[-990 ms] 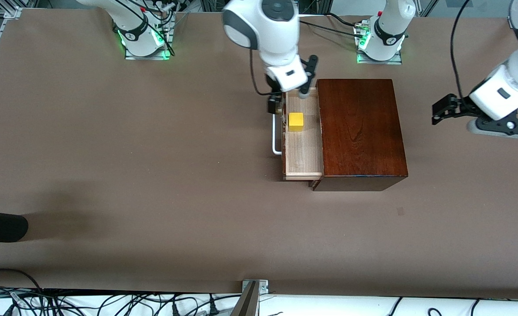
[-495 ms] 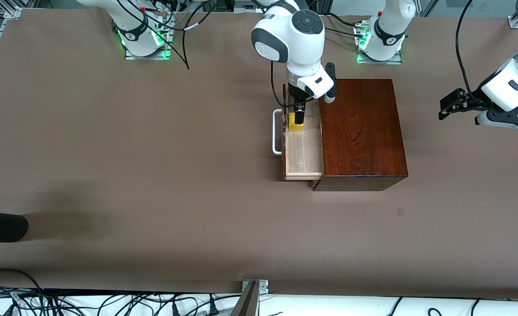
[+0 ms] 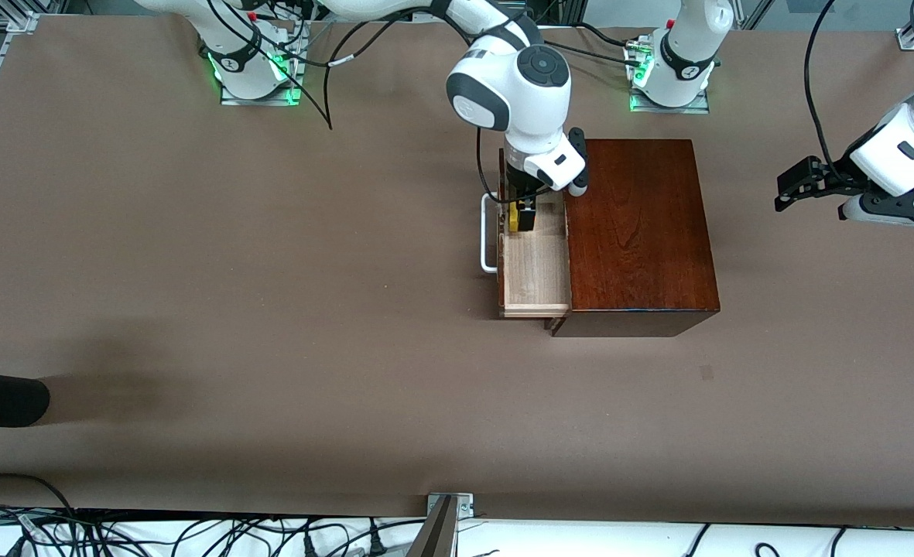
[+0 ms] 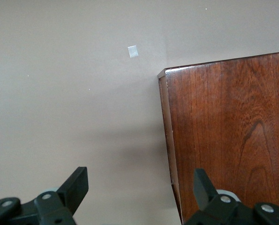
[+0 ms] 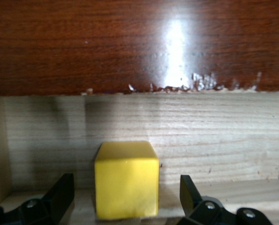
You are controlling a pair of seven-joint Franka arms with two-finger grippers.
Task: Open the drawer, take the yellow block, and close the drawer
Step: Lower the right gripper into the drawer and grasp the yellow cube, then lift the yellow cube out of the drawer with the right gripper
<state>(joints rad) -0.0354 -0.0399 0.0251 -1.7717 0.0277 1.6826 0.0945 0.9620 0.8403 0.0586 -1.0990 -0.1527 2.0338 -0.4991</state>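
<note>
Yellow block (image 3: pixel 514 218) mostly hidden under right claw (image 3: pixel 523 216) in front view. Drawer (image 3: pixel 532 263) pulled out, handle (image 3: pixel 487 234) facing right arm's end; block sits inside, between right claw's spread fingers (image 5: pixel 60 192), untouched. Left claw (image 3: pixel 793 186) waits, fingers apart, over tabletop (image 3: pixel 271 309) beside wooden box (image 3: pixel 635 232).

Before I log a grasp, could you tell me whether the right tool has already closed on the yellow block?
No: in the right wrist view the right tool is open, a gap showing between each finger and the yellow block.
</note>
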